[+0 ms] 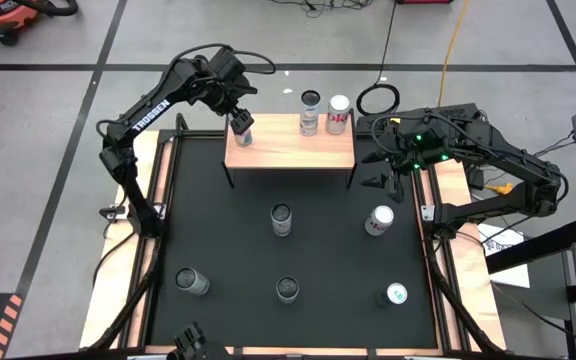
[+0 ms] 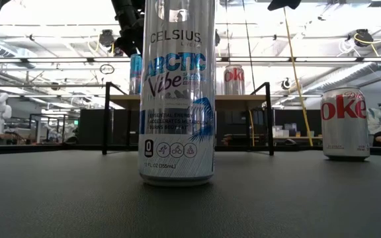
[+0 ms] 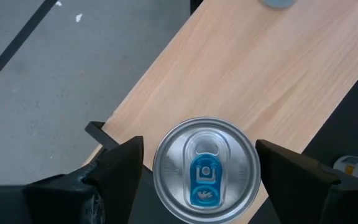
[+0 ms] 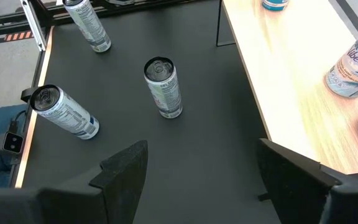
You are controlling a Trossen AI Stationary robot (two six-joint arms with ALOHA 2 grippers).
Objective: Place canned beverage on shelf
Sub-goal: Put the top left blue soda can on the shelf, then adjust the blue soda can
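Five cans stand on the black mat nearest the camera; farther off, the right gripper (image 1: 386,172) waits open and empty beside the shelf (image 1: 290,152). At its far-left corner, the left gripper (image 3: 197,171) fingers straddle the blue-tabbed can (image 3: 206,170) with the right one still against it, so this looks like the release; next should be a straight lift clear.

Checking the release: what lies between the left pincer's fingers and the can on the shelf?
A narrow gap on the left side only; the left pincer straddles the can on the shelf, per left wrist view.
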